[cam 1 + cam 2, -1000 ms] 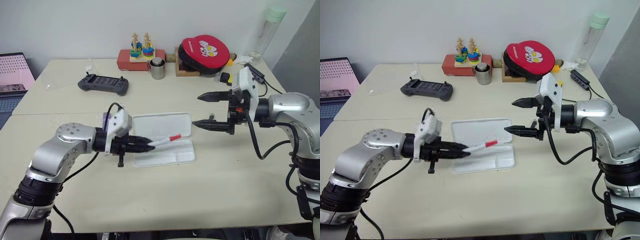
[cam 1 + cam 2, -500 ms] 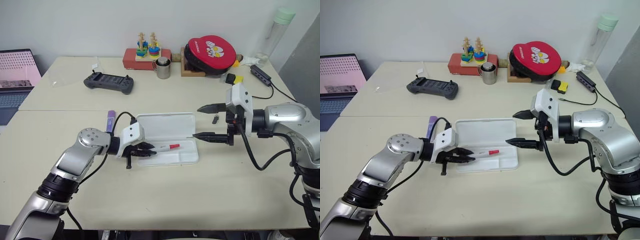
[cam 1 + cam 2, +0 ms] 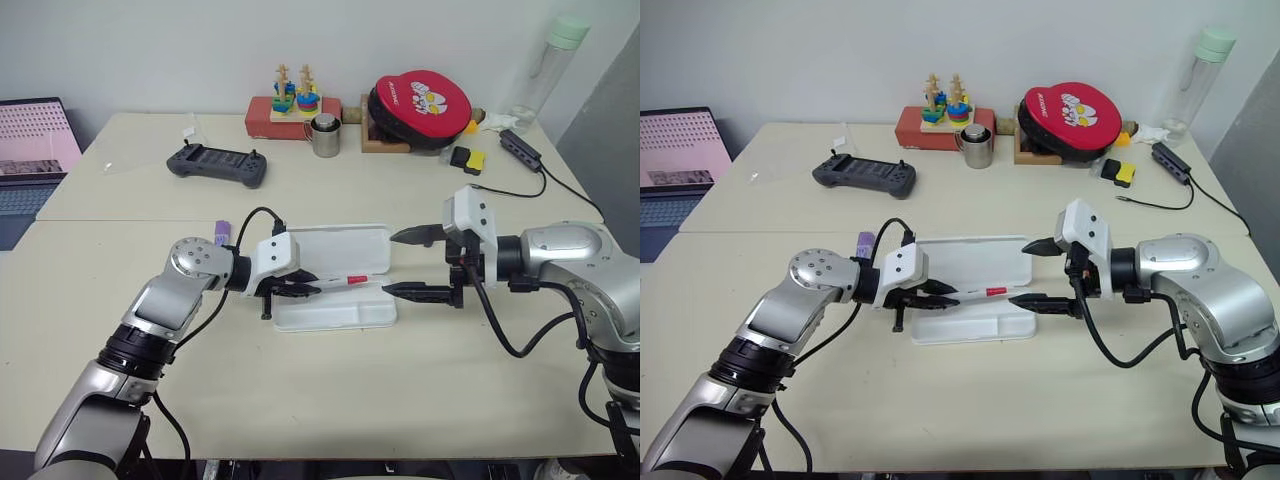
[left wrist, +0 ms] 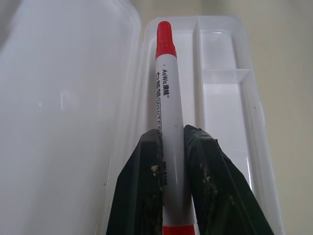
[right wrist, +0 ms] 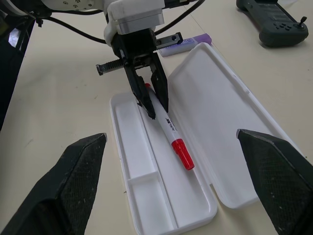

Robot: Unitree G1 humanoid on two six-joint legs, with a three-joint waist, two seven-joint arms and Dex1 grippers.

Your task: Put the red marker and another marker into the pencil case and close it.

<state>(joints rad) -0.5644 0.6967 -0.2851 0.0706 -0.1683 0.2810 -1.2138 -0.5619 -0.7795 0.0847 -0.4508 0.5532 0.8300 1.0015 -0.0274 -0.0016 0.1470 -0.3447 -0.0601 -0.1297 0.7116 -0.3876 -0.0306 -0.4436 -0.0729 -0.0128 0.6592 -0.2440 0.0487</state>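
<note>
The red marker [image 3: 337,282] sits at the centre of the frame, clamped at its tail between the black fingers of the left gripper [image 3: 300,288], its red cap pointing right over the open pencil case [image 3: 340,312]. The case lies flat on the table [image 3: 300,400], lid folded back. The left arm reaches in from the lower left, elbow bent, wrist angled slightly down. The purple marker [image 3: 221,232] lies on the table just behind that wrist. At centre right, the right gripper [image 3: 400,263] hovers beside the case, fingers spread wide, pointing left.
</note>
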